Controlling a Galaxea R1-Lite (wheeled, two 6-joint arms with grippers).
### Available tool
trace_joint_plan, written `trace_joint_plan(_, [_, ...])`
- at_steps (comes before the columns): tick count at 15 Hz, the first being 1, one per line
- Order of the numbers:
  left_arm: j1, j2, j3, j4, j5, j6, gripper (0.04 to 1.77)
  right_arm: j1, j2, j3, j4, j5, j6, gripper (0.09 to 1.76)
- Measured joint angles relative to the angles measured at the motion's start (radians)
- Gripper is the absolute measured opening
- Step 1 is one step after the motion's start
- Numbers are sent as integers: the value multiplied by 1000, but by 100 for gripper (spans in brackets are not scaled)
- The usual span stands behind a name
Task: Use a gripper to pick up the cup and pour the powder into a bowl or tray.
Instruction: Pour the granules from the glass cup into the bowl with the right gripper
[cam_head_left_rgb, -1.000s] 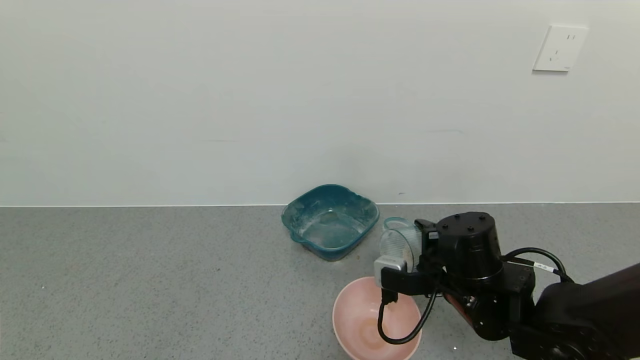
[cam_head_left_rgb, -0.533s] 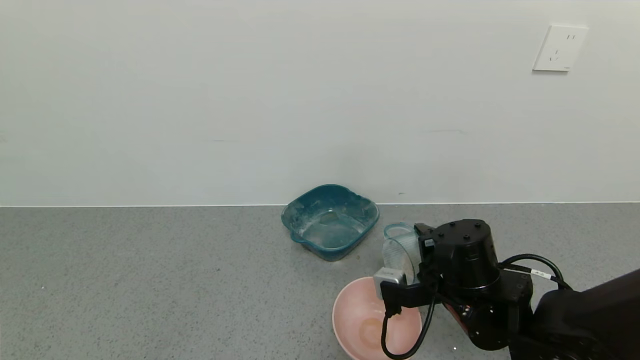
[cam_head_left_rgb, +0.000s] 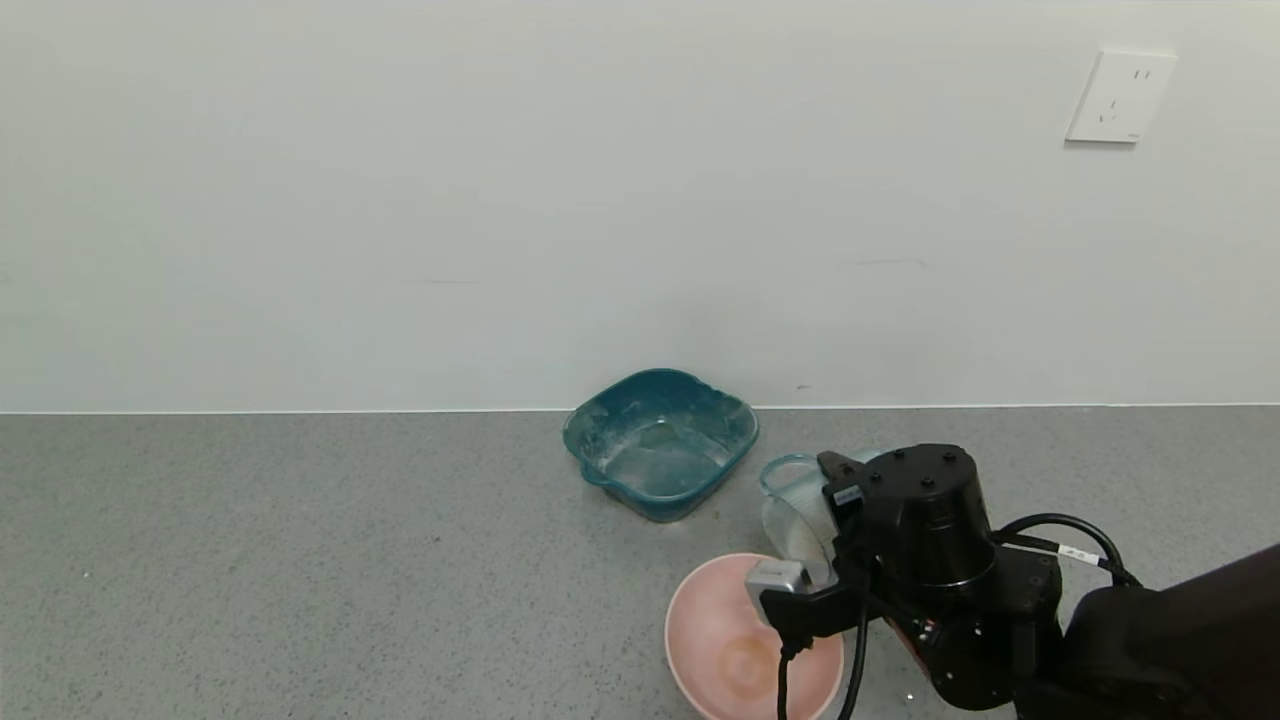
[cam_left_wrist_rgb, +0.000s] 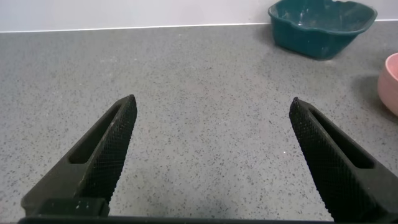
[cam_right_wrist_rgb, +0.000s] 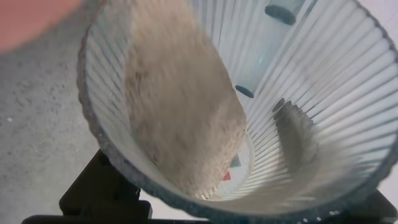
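Observation:
My right gripper (cam_head_left_rgb: 815, 530) is shut on the ribbed translucent cup (cam_head_left_rgb: 795, 505) and holds it tilted just above the far right rim of the pink bowl (cam_head_left_rgb: 715, 635). In the right wrist view the cup (cam_right_wrist_rgb: 323, 81) fills the picture, and the pale beige powder (cam_right_wrist_rgb: 180, 106) lies heaped along its lower wall, reaching toward the rim. The pink bowl has an orange-tan spot at its centre and shows in the left wrist view (cam_left_wrist_rgb: 390, 81) too. My left gripper (cam_left_wrist_rgb: 211, 149) is open and empty, well above the bare grey counter, away from the bowl.
A dark teal squarish basin (cam_head_left_rgb: 660, 440) with white residue stands near the wall, behind the bowl; it also shows in the left wrist view (cam_left_wrist_rgb: 320, 25). A wall socket (cam_head_left_rgb: 1118, 96) is high at the right. The grey counter (cam_head_left_rgb: 300, 560) stretches to the left.
My right gripper has tilted the cup further over toward the pink bowl. The left arm has not moved.

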Motion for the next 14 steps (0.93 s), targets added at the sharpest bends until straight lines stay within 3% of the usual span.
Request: trace_joint_plan(14, [0, 0, 0, 0, 0, 2, 176, 63, -15, 11, 11, -56, -126, 135])
